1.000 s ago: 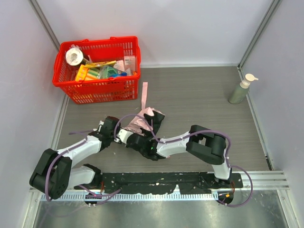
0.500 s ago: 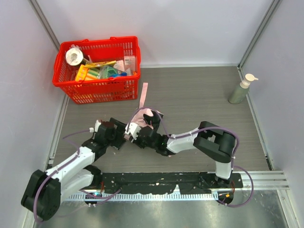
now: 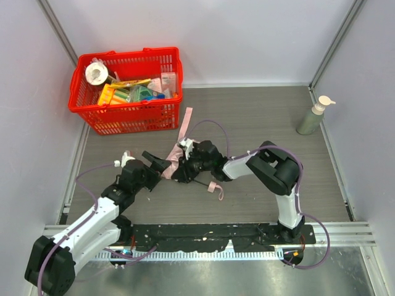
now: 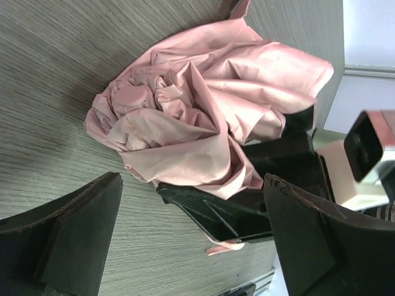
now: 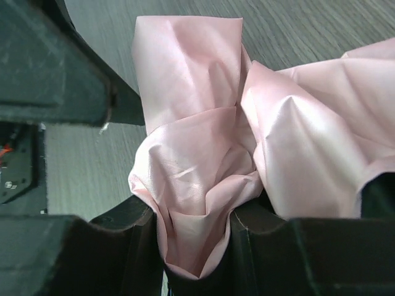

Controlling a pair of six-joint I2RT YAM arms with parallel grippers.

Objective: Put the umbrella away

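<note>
Pink crumpled fabric, that's most of what you can see of the pale pink compact umbrella (image 4: 197, 123). It's lying bunched up on the grey wood-grain table (image 3: 265, 135), toward the near-left part, well apart from the red plastic basket (image 3: 126, 115) full of odds and ends in the back-left corner. The right gripper (image 5: 192, 246) is pinched closed on a fold of the fabric; from its wrist view the cloth is squeezed right between the two black fingers. The left gripper (image 3: 158, 163) sits just beside the bundle with its jaws spread wide and nothing in them, pointing at the fabric. One flat pink strip (image 3: 186, 123) trails off the umbrella toward the basket, and a small pink strap loop (image 3: 216, 187) lies on the near side. Off at the right edge there's a grey-green pump bottle (image 3: 310, 118) standing upright.
</note>
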